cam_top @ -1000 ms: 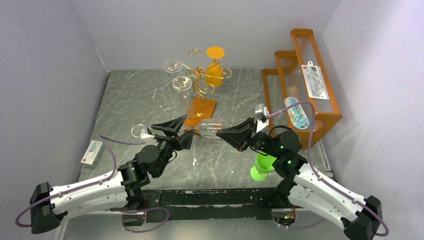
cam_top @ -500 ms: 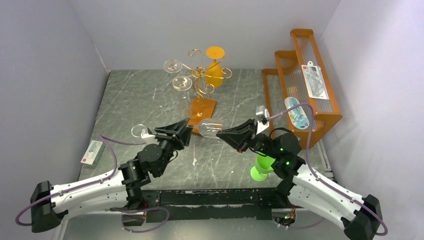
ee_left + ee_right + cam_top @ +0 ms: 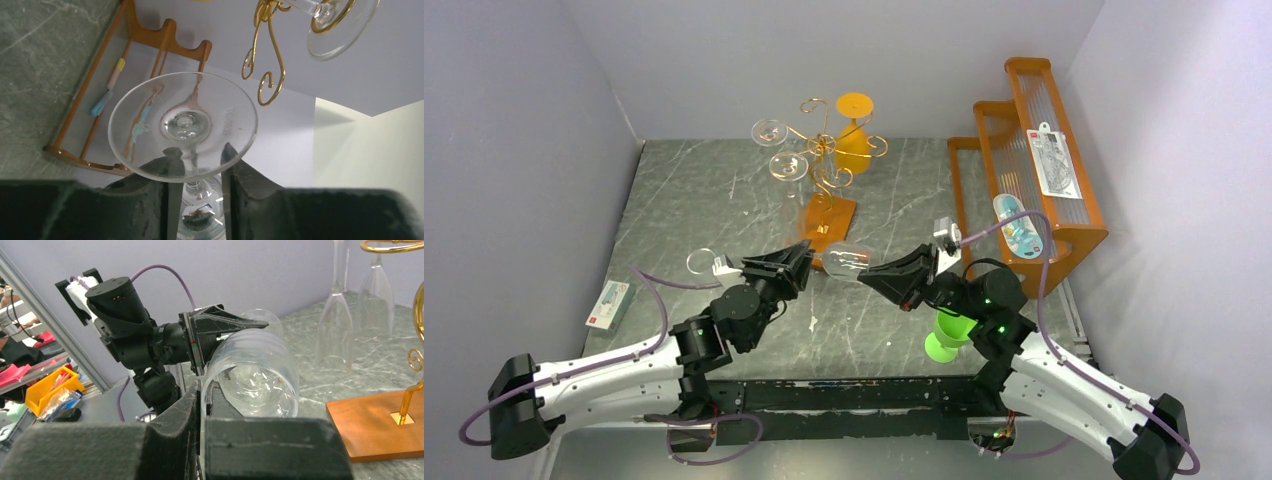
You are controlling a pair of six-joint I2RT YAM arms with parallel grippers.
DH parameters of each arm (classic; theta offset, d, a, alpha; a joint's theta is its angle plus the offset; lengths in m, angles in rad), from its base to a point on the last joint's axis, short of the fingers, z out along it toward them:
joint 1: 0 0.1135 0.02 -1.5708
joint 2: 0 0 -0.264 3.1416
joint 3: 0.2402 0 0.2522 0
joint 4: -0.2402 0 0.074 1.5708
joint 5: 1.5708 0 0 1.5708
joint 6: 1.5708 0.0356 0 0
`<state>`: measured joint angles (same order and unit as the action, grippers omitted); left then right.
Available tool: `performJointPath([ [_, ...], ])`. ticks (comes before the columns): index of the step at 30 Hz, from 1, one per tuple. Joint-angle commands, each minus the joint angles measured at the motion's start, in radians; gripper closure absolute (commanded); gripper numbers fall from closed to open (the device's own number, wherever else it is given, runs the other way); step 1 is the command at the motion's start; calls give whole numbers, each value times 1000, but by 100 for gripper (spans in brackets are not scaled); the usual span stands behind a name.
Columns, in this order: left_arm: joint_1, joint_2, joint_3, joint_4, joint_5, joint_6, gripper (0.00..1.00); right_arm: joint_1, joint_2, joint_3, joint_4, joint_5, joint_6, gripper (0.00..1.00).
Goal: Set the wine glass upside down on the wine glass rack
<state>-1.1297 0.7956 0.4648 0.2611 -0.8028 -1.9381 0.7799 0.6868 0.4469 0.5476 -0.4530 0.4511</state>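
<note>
Down from a wide spread a second ago to a narrow gap for the left gripper, now slid forward around the stem of the wine glass; barely any shift for that glass or for the right gripper. At far left, flat on the dark marbled table, a small white and red box. Next along, seen from the left wrist, black jaws flanking the thin stem just behind the round foot, with a sliver of space on one side; cannot tell whether pressing on the glass yet. Between the two arms, held level above the table, the clear wine glass, foot to the left and mouth to the right, near the front of the orange-brown wooden base of the wine glass rack. Behind it, on the gold wire scrolls, two clear glasses hanging foot up, with an orange goblet at the back. Pinching the rim at the mouth, the right gripper, jaws clamped on the glass wall, one inside and one outside. Under that arm, a bright green cup. At far right, against the side wall, an orange stepped shelf with packaged items on its tiers
</note>
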Motion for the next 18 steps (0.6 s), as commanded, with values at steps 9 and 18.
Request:
performJointPath([
  [9,2,31,34,58,-62,31,95,7,-24,-6,-17,-77,6,100],
  [18,2,-1,162,-227,-53,224,95,7,-54,72,-248,7,43,45],
])
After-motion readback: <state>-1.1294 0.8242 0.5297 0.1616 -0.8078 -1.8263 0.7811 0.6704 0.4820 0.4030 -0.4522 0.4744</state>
